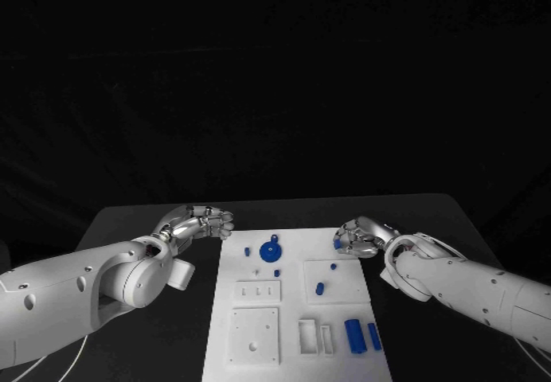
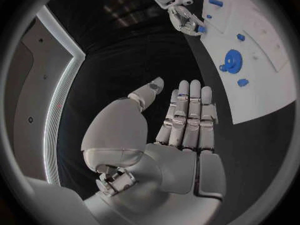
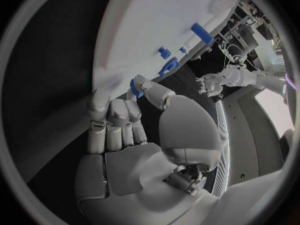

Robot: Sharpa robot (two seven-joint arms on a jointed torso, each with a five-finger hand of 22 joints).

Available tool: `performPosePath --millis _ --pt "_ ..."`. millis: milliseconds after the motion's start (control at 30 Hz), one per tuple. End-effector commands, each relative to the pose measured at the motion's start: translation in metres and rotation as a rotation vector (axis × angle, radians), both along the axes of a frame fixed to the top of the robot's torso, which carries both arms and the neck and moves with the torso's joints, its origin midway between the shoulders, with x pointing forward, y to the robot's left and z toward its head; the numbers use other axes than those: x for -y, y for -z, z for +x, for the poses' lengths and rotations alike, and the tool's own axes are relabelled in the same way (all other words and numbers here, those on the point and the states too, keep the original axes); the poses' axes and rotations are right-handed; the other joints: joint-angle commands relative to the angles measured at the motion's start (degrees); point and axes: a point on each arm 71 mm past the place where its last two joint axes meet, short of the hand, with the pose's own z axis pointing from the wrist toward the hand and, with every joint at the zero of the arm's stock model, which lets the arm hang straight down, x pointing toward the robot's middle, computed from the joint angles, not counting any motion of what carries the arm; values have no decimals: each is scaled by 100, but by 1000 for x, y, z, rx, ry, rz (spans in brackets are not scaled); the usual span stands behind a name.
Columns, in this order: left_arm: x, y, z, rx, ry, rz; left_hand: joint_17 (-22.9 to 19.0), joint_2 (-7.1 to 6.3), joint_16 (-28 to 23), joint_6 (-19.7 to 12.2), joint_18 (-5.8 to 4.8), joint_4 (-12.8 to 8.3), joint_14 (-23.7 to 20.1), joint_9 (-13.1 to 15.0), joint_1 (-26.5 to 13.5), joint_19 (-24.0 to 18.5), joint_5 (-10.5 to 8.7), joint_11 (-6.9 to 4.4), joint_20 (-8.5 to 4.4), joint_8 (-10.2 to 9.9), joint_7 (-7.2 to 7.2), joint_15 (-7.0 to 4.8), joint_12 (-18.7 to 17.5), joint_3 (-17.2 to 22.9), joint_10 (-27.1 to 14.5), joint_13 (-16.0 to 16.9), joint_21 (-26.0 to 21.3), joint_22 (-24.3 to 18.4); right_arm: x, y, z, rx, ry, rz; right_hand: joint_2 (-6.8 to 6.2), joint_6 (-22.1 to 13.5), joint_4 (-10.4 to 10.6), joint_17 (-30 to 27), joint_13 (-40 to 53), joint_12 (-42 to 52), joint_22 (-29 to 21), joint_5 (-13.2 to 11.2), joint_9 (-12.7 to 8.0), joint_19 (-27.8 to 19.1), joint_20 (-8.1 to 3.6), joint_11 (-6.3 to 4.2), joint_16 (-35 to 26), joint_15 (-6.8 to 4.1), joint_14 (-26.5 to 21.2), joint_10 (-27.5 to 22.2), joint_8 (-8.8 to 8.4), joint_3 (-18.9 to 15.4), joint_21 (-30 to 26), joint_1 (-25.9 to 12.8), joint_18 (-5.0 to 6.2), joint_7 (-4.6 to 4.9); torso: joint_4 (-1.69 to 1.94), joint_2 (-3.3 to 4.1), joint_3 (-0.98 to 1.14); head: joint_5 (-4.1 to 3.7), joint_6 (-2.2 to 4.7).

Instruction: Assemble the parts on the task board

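Note:
The white task board (image 1: pixel 293 239) lies in the middle of the black table. A blue gear (image 1: pixel 270 253) sits near its far end, with small blue pegs (image 1: pixel 320 288) scattered around it and two blue cylinders (image 1: pixel 355 334) near its front right. My right hand (image 1: pixel 358 239) is down at the board's far right edge and pinches a small blue part (image 3: pixel 135 87) between thumb and fingers. The left wrist view shows that part (image 2: pixel 201 29) too. My left hand (image 1: pixel 197 223) is just off the board's far left corner, its fingers (image 2: pixel 187 110) straight and the thumb apart, holding nothing.
White raised blocks (image 1: pixel 255 334) and a slotted holder (image 1: pixel 312 336) stand on the near half of the board. Bare black table (image 1: pixel 138 223) lies on both sides of it, and a dark curtain hangs behind.

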Motion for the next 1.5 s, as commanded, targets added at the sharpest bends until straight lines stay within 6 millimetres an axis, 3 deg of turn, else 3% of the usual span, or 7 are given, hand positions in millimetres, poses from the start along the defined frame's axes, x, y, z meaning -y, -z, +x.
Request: performPosePath --millis 33,133,267,600,800,967,1500 --pt "8 4 -3 -52 69 50 88 4 188 113 61 26 148 13 -89 140 -19 -101 -76 52 -33 -86 93 -59 225 69 137 148 -9 -7 -2 -14 19 -30 25 480 -48 15 37 48 88 48 116 42 -20 0 -4 -37 20 61 66 31 35 -43 399 266 -6 -7 -4 -1 16" --pt "13 7 -6 -88 99 84 272 -10 559 211 76 88 437 6 -221 383 -28 -288 -223 62 -75 -272 281 -138 636 227 403 153 -20 -16 -5 -8 -4 -58 22 488 -75 23 65 71 86 33 132 49 -23 -3 0 -40 21 94 69 51 37 -42 399 262 -8 -13 -3 -9 37" --pt "21 9 -7 -126 122 125 500 -29 944 301 49 137 583 -20 -361 553 -38 -412 -406 33 -140 -438 420 -187 942 472 710 145 -35 -27 -8 1 -35 -77 13 499 -95 32 89 91 84 16 150 58 -25 -7 5 -42 24 124 71 81 40 -42 399 259 -11 -44 -10 0 47" --pt "44 13 -6 -180 132 200 806 -87 1567 407 -1 215 765 -63 -498 754 -42 -541 -679 -45 -258 -679 851 -229 1213 1056 1214 135 -73 -54 -15 30 -75 -117 -28 514 -98 46 116 110 78 24 183 79 -24 -10 9 -45 30 159 67 170 42 -49 399 255 -53 -194 -15 38 66" --pt "57 15 -4 -189 115 224 820 -218 1646 413 -39 332 668 -79 -617 690 -54 -538 -722 -87 -240 -682 960 -226 1049 1249 1292 115 -95 -59 -20 38 -83 -146 -59 519 -74 50 105 93 74 34 204 91 -16 -10 6 -43 35 148 59 235 43 -62 399 254 -78 -289 -16 110 32" --pt "68 16 -3 -199 108 240 638 -306 1360 431 -106 412 197 -77 -656 263 -57 -312 -538 -99 -126 -461 609 -125 261 1208 1094 37 -115 -61 -26 34 -90 -154 -79 523 -59 52 102 86 71 50 218 97 -9 -11 2 -42 39 148 52 285 42 -63 399 253 -76 -339 -8 143 8" --pt "80 21 -2 -236 114 319 599 -350 1386 478 -59 589 266 -62 -777 279 -65 -332 -516 -79 -143 -456 615 -117 302 1285 1131 44 -149 -61 -34 2 -133 -128 -116 524 -29 47 63 40 67 40 244 95 11 -9 -16 -38 44 105 35 372 34 -69 399 255 -69 -353 0 169 43"
